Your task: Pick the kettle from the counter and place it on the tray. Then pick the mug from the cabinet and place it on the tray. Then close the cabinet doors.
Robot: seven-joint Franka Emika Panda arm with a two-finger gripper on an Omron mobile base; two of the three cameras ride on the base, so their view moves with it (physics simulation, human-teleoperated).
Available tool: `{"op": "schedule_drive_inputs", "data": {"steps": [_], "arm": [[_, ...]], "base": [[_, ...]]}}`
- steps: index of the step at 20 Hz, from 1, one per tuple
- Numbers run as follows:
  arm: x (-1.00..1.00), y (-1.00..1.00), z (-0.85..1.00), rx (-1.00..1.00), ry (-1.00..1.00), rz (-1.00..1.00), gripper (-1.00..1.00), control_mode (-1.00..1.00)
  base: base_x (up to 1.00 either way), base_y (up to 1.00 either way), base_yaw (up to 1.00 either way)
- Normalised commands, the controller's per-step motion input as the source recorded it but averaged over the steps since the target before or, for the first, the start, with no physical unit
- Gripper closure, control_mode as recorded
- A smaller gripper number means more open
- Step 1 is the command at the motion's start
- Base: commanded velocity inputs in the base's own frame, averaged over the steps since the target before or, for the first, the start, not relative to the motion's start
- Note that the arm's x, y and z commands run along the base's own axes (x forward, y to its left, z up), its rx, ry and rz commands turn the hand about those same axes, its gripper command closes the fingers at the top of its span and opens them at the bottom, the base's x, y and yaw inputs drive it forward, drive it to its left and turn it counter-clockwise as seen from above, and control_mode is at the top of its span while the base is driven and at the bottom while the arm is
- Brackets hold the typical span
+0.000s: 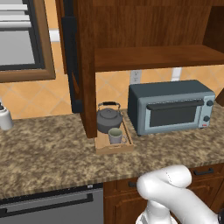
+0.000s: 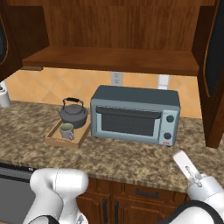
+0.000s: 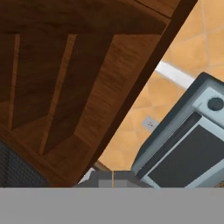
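Note:
The dark grey kettle (image 1: 108, 118) (image 2: 73, 113) stands at the back of the light wooden tray (image 1: 103, 148) (image 2: 54, 141) on the granite counter (image 1: 48, 148) (image 2: 131, 157). The pale mug (image 1: 115, 135) (image 2: 67, 130) sits upright in front of it on the same tray. Above, the cabinet (image 1: 148, 26) (image 2: 118, 26) is open, and its shelf (image 1: 157, 57) (image 2: 109, 59) is bare. Both cabinet doors (image 1: 71, 57) (image 2: 213, 65) hang open. My gripper (image 2: 185, 165) shows as a white part low at the right, before the counter edge, away from the tray. Its fingers can be made out.
A grey-blue toaster oven (image 1: 170, 107) (image 2: 135, 114) (image 3: 192, 148) stands right of the tray. A white bottle (image 1: 4, 117) (image 2: 3, 96) sits far left on the counter. A window (image 1: 17, 39) is at the upper left. Drawers and a dishwasher (image 1: 48, 205) lie below.

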Motion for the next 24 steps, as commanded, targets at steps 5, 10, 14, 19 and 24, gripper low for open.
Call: {"op": "schedule_drive_inputs", "data": {"steps": [5, 10, 14, 19, 24], "arm": [[0.00, -0.42, 0.14, 0.07, 0.01, 0.00, 1.00, -1.00], [0.00, -0.38, 0.20, 0.11, 0.02, 0.00, 1.00, -1.00], [0.00, -0.23, 0.03, 0.03, 0.00, 0.00, 1.00, -1.00], [0.00, -0.18, 0.00, 0.00, 0.00, 0.00, 1.00, -1.00], [0.00, 0.00, -0.21, 0.00, 0.00, 0.00, 1.00, -1.00]], "base": [[0.00, 0.00, 0.00], [0.00, 0.00, 0.00], [0.00, 0.00, 0.00], [0.00, 0.00, 0.00], [0.00, 0.00, 0.00]]}}
